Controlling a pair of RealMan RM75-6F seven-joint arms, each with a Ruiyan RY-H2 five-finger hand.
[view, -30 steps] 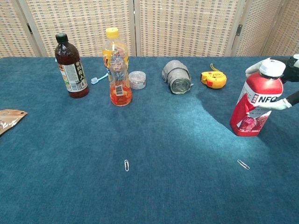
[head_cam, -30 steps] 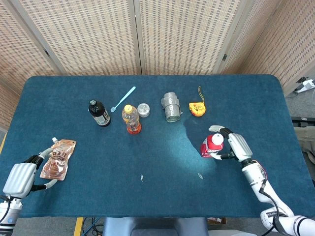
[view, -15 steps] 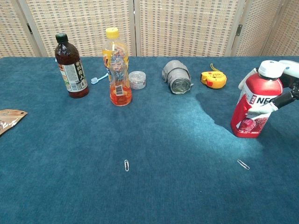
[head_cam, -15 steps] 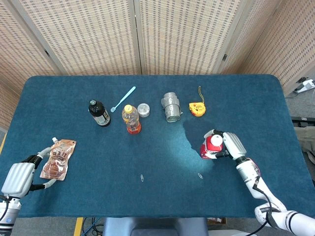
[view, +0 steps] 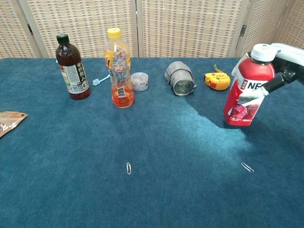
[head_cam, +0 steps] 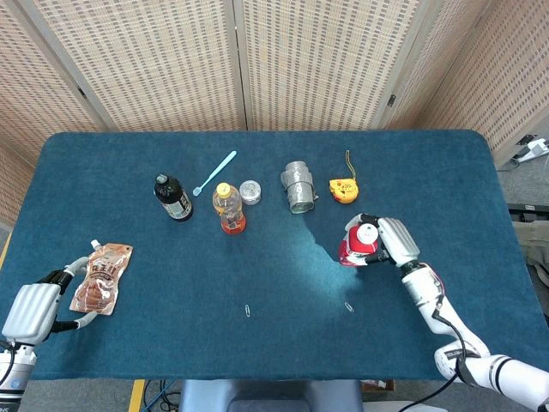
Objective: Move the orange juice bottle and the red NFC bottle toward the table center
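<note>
The red NFC bottle (head_cam: 356, 246) (view: 245, 90) with a white cap stands tilted slightly on the blue table, right of centre. My right hand (head_cam: 390, 241) (view: 280, 71) grips it from its right side, fingers wrapped around the body. The orange juice bottle (head_cam: 229, 209) (view: 119, 75), yellow-capped, stands upright at the back left of centre, with no hand near it. My left hand (head_cam: 39, 305) rests at the table's front left edge, fingers spread, next to a brown pouch (head_cam: 101, 277); it holds nothing.
A dark sauce bottle (head_cam: 173, 197) (view: 72, 67) stands left of the juice bottle. A small tin (head_cam: 250, 191), a grey tape roll (head_cam: 298, 187), a yellow tape measure (head_cam: 343, 189) and a blue toothbrush (head_cam: 214, 172) lie along the back. Two paper clips (view: 128, 167) (view: 247, 167) lie in front.
My right hand closed around the red NFC bottle and carried it left and toward the back, nearer the table centre. The left hand and the orange juice bottle stayed put.
</note>
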